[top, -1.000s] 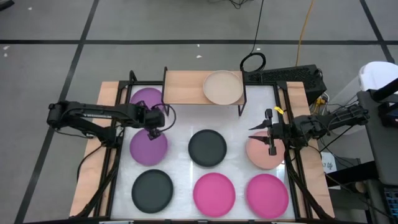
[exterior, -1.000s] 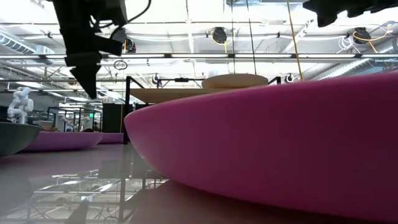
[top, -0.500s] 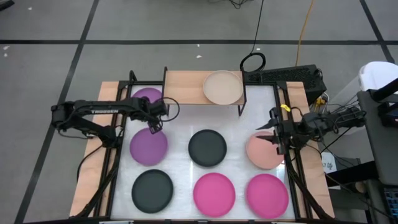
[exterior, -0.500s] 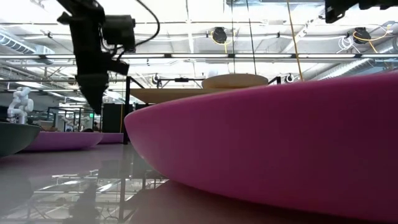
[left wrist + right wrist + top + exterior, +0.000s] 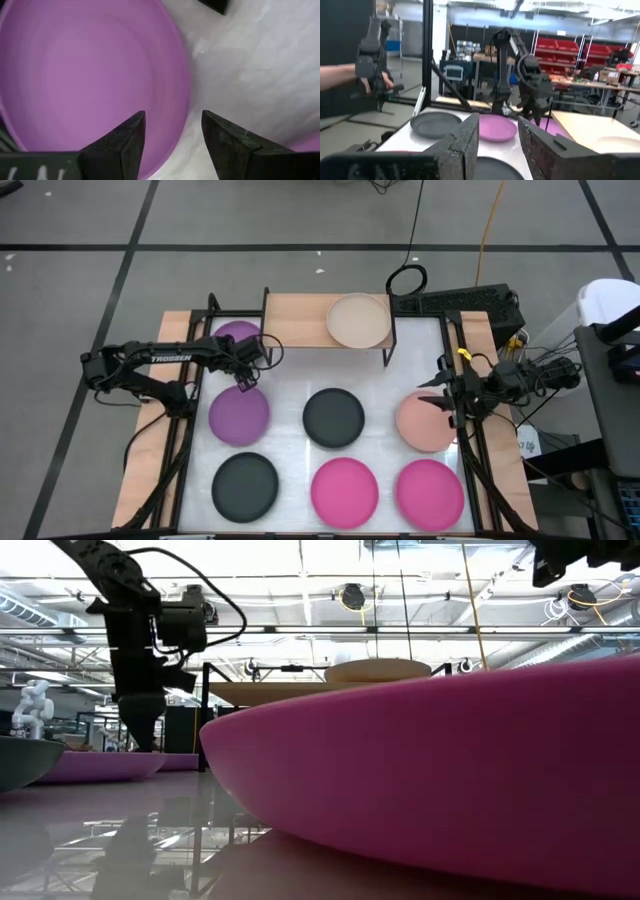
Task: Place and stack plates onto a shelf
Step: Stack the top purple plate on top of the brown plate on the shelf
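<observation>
The left half of the shelf [image 5: 295, 318] top lies bare, with one beige plate [image 5: 359, 321] filling its right half. Bare surface [image 5: 290, 380] runs between the shelf's black legs and the plate rows. The left gripper [image 5: 243, 379] hangs over the purple plate [image 5: 239, 416] rim, jaws apart.

One plate [image 5: 359, 321] sits on the shelf [image 5: 300, 320] at the table's [image 5: 286, 385] far edge, with another [image 5: 236, 336] just left of it. Six more plates lie on the table in two rows of three; my left fingers [image 5: 246, 379] hover over the far-left one [image 5: 239, 415].

Matte purple plate [image 5: 90, 75]; glossy white table [image 5: 290, 385]; light-wood shelf [image 5: 295, 320], black metal legs.
</observation>
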Robot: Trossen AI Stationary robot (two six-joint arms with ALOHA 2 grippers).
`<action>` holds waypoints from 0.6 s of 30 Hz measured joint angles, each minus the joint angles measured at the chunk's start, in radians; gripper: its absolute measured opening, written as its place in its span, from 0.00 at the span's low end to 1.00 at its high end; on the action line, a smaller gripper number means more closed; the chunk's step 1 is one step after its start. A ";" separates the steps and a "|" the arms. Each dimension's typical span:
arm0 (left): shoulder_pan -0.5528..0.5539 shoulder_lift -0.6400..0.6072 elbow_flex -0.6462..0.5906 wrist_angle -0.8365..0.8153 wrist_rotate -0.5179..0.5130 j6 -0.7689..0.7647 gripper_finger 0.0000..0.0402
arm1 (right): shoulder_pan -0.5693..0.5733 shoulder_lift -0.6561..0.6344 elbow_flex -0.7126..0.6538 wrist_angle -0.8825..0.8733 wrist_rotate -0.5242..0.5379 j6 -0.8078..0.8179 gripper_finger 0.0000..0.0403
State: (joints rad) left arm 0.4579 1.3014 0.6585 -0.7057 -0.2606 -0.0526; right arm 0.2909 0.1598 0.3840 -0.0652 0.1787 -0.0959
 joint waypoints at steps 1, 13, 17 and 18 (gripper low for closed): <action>0.005 0.000 -0.008 0.008 0.003 0.005 0.50 | 0.000 -0.014 -0.005 0.001 0.000 0.000 0.30; 0.060 0.000 -0.103 0.117 -0.001 0.019 0.50 | 0.000 -0.115 -0.037 -0.003 0.000 0.009 0.30; 0.060 0.000 -0.107 0.122 -0.006 0.025 0.43 | 0.000 -0.118 -0.037 -0.008 0.000 0.009 0.30; 0.060 0.000 -0.107 0.125 -0.006 0.027 0.40 | 0.000 -0.118 -0.037 -0.008 0.000 0.010 0.30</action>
State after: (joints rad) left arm 0.5179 1.3014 0.5514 -0.5805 -0.2668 -0.0253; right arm 0.2909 0.0418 0.3473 -0.0734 0.1783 -0.0864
